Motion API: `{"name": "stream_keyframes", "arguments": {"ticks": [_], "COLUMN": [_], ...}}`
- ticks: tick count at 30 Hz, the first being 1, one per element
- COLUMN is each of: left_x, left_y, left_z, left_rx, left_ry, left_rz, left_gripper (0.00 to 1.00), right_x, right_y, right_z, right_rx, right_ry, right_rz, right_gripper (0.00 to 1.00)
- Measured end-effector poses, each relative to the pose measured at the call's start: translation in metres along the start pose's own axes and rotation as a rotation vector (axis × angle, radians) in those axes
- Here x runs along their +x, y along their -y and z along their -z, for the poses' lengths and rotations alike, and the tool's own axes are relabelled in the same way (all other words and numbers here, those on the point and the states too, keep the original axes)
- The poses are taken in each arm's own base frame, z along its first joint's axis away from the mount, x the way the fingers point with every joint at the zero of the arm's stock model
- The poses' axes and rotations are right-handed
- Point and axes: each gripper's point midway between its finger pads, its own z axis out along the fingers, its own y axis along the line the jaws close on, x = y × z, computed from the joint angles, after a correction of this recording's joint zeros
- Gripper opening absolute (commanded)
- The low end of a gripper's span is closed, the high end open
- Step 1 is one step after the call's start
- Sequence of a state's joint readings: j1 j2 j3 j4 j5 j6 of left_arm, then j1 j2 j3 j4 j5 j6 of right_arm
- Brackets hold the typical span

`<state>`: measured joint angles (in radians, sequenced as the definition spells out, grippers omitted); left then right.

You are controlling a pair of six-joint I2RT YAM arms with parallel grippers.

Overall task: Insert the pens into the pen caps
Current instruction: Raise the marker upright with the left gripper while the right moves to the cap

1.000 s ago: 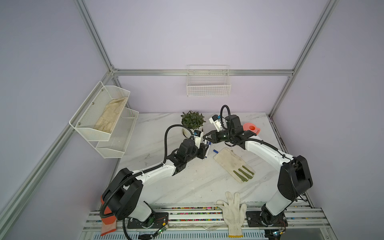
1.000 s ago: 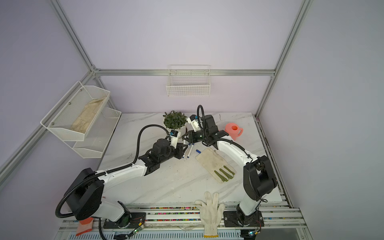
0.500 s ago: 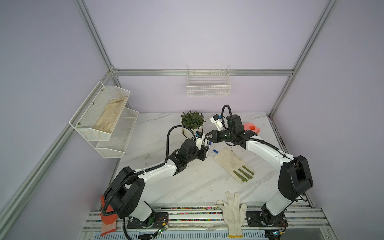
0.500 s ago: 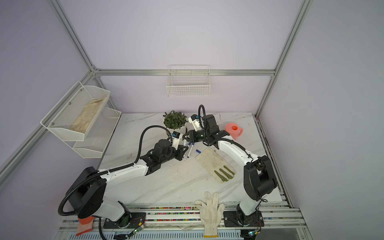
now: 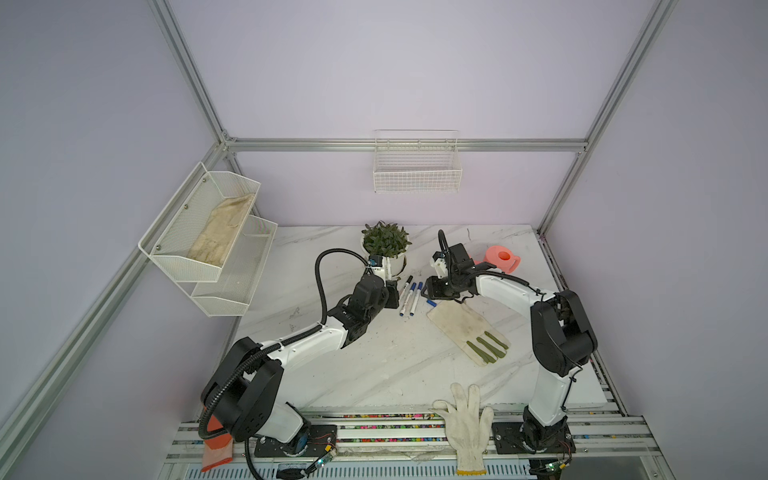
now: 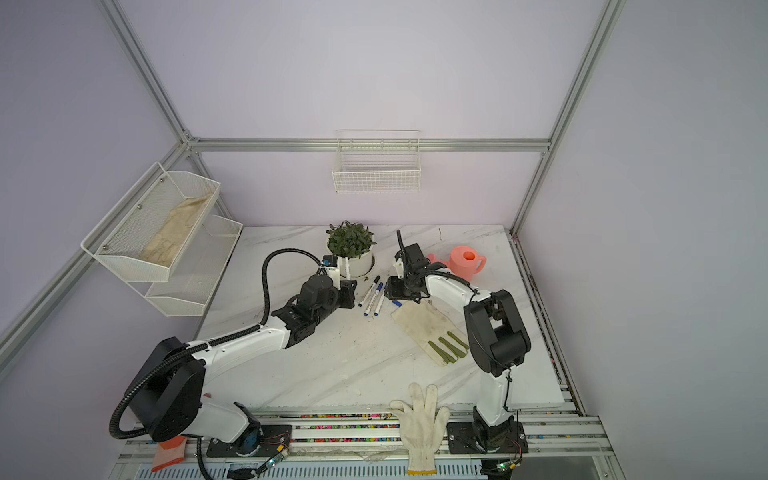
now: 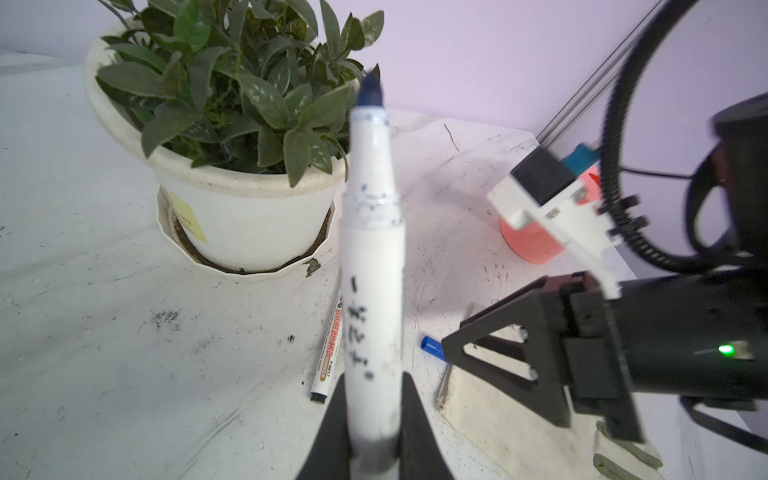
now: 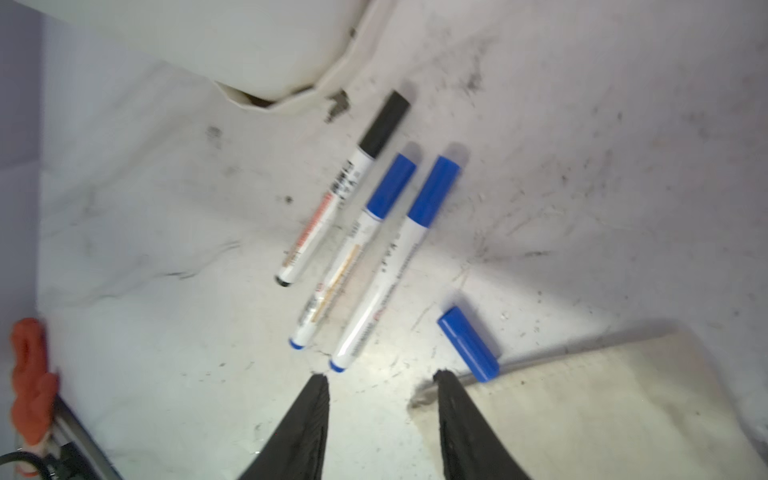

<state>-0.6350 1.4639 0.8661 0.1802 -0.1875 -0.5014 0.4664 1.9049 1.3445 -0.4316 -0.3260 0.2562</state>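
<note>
Left pincer (image 7: 374, 380) clamped on uncapped white marker pen (image 7: 372, 257), blue tip aimed far. Right pincer (image 8: 380, 374) open beside loose blue plastic cap (image 8: 468, 343); three capped pens (image 8: 349, 257) lie parallel on marble table (image 8: 582, 187), caps far.

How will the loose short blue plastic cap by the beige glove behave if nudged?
The short blue plastic cap lies on its side on the smooth marble tabletop, so it will probably roll. Being small, it is likely light and may skid. The beige glove beside it could block it.
</note>
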Motion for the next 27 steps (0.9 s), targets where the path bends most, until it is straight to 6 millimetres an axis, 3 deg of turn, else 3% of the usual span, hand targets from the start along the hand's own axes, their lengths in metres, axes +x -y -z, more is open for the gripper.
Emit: {"name": "stream_keyframes", "arguments": {"ticks": [5, 27], "left_x": [0.002, 0.003], "left_y": [-0.003, -0.012], "left_z": [0.003, 0.011], "left_rx": [-0.006, -0.025], "left_ry": [0.006, 0.008], "left_rz": [0.011, 0.024], "left_gripper": [0.0, 0.0], "right_x": [0.013, 0.014], "right_y": [0.029, 0.047], "right_z": [-0.013, -0.012], "right_rx": [0.133, 0.331], "right_ry": [-0.052, -0.051], "right_rz": [-0.02, 0.065], "right_gripper": [0.44, 0.39]}}
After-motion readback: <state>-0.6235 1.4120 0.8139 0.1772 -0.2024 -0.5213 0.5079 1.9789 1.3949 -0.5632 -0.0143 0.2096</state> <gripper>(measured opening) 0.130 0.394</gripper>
